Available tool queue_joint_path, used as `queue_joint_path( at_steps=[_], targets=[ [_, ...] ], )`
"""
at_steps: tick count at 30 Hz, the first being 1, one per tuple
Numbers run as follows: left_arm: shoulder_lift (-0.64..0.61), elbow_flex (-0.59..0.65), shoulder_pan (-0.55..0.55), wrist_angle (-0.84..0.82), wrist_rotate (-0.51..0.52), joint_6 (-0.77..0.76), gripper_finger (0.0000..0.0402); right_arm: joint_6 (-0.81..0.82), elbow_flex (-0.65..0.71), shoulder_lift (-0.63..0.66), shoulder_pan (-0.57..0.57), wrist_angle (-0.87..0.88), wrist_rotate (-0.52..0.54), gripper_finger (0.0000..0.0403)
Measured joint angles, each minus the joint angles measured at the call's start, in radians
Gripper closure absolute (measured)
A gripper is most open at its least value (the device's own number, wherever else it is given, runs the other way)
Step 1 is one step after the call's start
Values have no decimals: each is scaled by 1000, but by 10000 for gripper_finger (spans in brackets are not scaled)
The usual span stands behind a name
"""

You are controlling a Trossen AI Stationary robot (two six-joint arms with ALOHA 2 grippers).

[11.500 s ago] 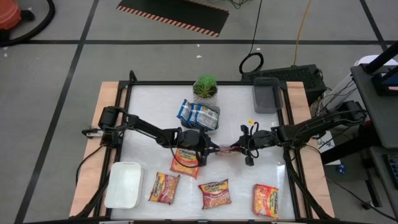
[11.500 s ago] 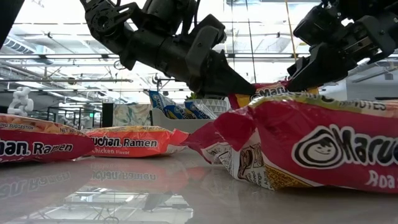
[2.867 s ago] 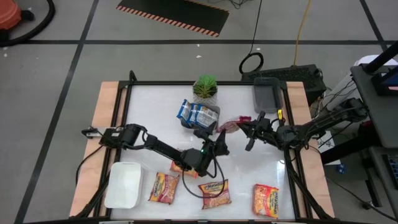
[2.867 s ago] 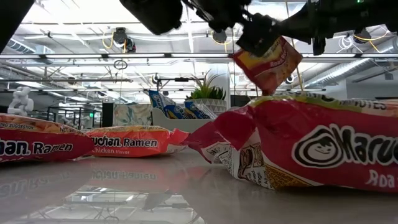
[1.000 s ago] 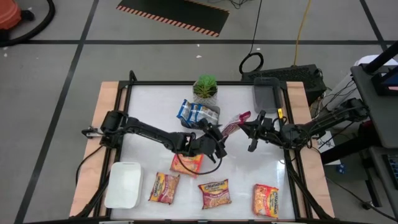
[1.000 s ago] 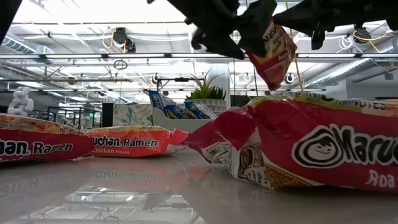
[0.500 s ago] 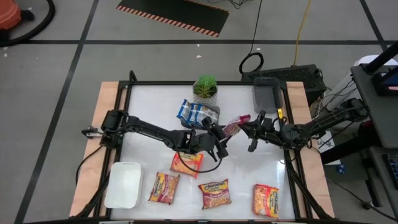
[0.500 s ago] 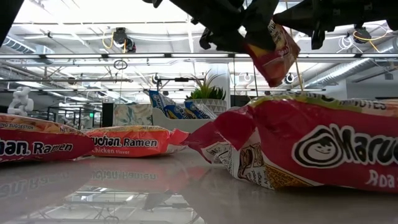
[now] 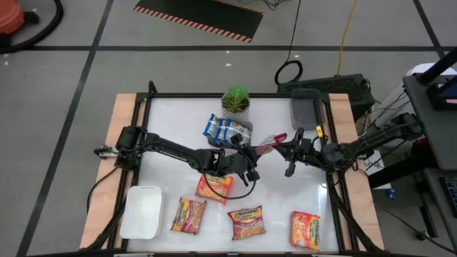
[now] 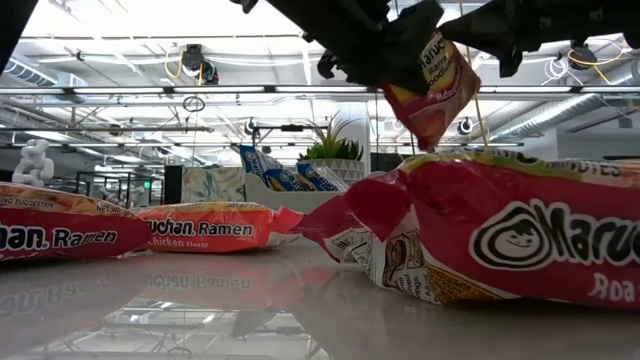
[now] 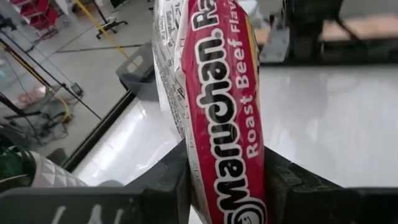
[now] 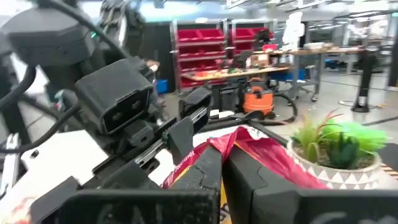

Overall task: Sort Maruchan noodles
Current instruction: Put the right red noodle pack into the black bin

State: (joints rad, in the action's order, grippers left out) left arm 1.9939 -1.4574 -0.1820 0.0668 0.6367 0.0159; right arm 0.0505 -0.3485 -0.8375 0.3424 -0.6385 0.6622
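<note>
A red Maruchan packet (image 9: 266, 145) hangs in the air over the middle of the table (image 9: 178, 118), held at both ends. The left gripper (image 9: 250, 158) has its 2 fingers pressed against the packet's flat sides, as the left wrist view shows: the packet (image 11: 214, 106) stands on edge between the dark fingers (image 11: 163, 180), touching both. The right gripper (image 9: 285, 148) is closed tight on the opposite end, where the crimped red seal (image 12: 249, 149) sits pinched between its fingers. From the low view the packet (image 10: 430, 85) dangles tilted beneath the 2 grippers, red with a yellow band near its top.

Its face is red with white lettering that reads "Maruchan" and "Roast Beef", with part of "Flavor" above; the back panel is white with small print too fine to read.

Just beyond the left gripper, blue-white packets (image 9: 227, 129) stand in a tray beside a small potted plant (image 9: 235, 101). Below the left gripper lies an orange packet (image 9: 214, 187), and further toward the near edge 3 more packets lie in a row: (image 9: 187, 214), (image 9: 246, 222), (image 9: 305, 228). In the low view the orange one (image 10: 215, 226) reads "Ramen" and "Chicken Flavor". A white tray (image 9: 141, 211) lies near the left arm's base, and a grey tray (image 9: 307, 111) behind the right gripper.
</note>
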Motion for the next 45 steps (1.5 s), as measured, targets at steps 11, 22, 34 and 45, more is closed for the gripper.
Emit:
queue_joint_path(
  at_steps=[11,22,34,45],
  targets=[
    [-115,1,-18,-269,-44,54,282,39,-2,34,-1,38,-103,320],
    [-143,0,-73,-433,-151,-26,283,87,-92,-17,0,439,-292,255],
    [-160,0,-83,-414,-219,-10,283,27,-214,-140,43,529,-326,210],
    [-158,0,-83,-384,-250,1,284,-89,-215,-220,53,467,-301,145]
  ],
)
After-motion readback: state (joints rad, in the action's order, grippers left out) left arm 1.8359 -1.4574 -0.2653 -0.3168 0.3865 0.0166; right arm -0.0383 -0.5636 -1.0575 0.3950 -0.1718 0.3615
